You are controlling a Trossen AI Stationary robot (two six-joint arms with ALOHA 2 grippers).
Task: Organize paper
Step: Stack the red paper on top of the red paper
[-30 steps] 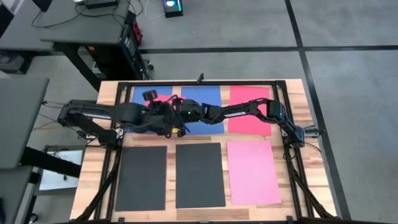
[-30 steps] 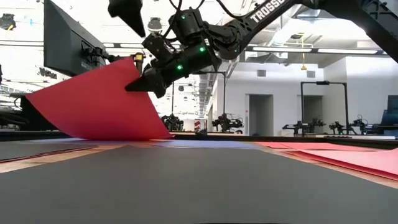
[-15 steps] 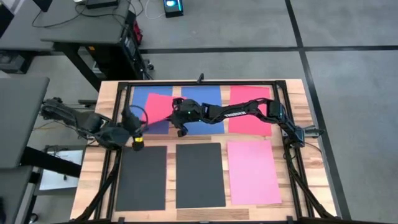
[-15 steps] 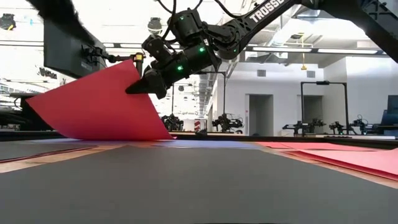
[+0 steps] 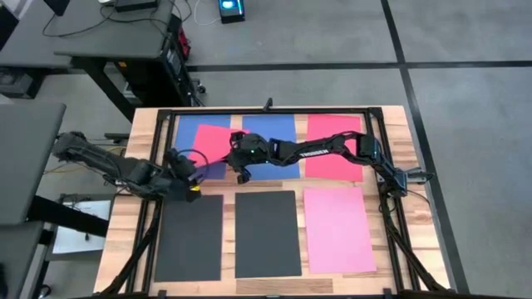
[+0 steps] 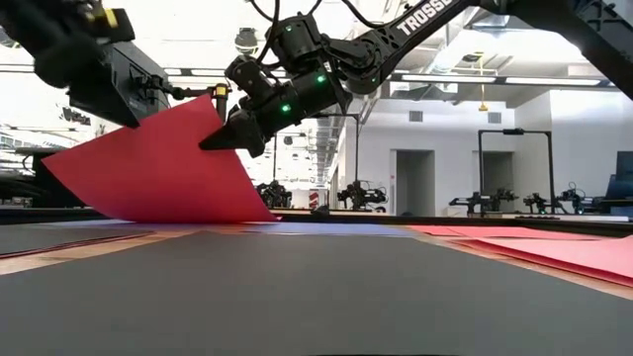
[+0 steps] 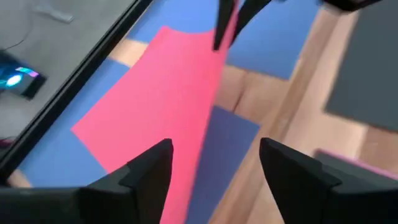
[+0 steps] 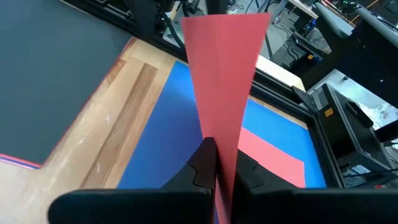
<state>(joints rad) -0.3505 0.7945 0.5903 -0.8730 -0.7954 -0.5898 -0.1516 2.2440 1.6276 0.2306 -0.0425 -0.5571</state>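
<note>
Pale wooden slatted table (image 5: 399, 133) carrying flat coloured paper sheets; right gripper (image 6: 213, 138) pinches a lifted red paper sheet (image 6: 158, 168), left gripper (image 7: 214, 165) spread empty, bright workshop behind.

A wooden table (image 5: 399, 133) with a black metal frame (image 5: 266, 109) stands on a grey carpeted floor (image 5: 465, 100). Beside it are a dark desk (image 5: 108, 33) and a small lit device (image 5: 231, 8) on the floor.

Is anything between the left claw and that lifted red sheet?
Nothing visible. The left claw is open and faces the red sheet across bare air; the right claw pinches the sheet's far corner.
</note>
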